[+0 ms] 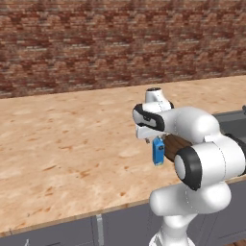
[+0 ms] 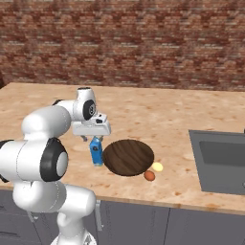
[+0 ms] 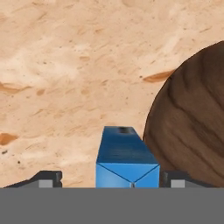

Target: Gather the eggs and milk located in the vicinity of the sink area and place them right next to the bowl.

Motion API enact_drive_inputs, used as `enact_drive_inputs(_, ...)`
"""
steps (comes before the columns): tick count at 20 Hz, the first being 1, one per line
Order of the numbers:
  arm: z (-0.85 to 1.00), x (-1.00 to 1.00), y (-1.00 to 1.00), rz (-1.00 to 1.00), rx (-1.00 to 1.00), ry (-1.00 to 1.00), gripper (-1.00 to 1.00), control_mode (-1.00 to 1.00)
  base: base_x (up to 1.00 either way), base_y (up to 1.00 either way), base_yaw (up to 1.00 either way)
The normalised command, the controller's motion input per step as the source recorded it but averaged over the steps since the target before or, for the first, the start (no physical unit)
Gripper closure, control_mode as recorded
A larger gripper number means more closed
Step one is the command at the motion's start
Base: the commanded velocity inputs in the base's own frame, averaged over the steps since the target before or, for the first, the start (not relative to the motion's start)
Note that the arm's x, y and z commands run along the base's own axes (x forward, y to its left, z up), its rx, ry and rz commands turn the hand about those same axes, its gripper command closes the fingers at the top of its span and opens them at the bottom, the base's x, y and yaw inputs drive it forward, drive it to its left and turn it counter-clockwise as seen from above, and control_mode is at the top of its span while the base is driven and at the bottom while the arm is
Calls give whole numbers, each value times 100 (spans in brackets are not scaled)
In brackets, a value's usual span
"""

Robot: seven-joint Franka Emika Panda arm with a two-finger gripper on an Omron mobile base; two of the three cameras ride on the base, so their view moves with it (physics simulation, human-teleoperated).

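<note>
Speckled tan counter (image 1: 62, 144) below a red-brick wall (image 1: 96, 43)

Obstacles: milk (image 2: 96, 151) just beside bowl (image 2: 128, 157) at its 9 o'clock; two eggs (image 2: 153, 171) at 4 o'clock.
Free: counter (image 1: 57, 139) — wide bare stretch at 9 o'clock.

- My arm (image 2: 45, 158) is glossy white throughout, built from fat rounded segments, bulging at the left of the right base frame.
- A dark, near-black ring circles each joint; the widest band sits at my big elbow, lower right of the left base frame.
- A dark round cap tops my wrist.
- My hand (image 2: 92, 128) is a pale grey, boxy block.
- My fingertips (image 3: 46, 179) are small, dark and squarish, perhaps with lighter grey pads; the view is too poor to be sure.
</note>
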Motion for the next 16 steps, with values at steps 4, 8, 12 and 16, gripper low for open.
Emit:
enact_drive_inputs(4,-2,0,0,0,1,0,-100,-100,0,0,0)
enact_drive_inputs(8,0,0,0,0,0,0,-100,-100,0,0,0)
enact_drive_inputs(12,9,0,0,0,1,0,-100,-100,0,0,0)
enact_drive_inputs(16,54,0,-2,0,9,-7,-100,-100,0,0,0)
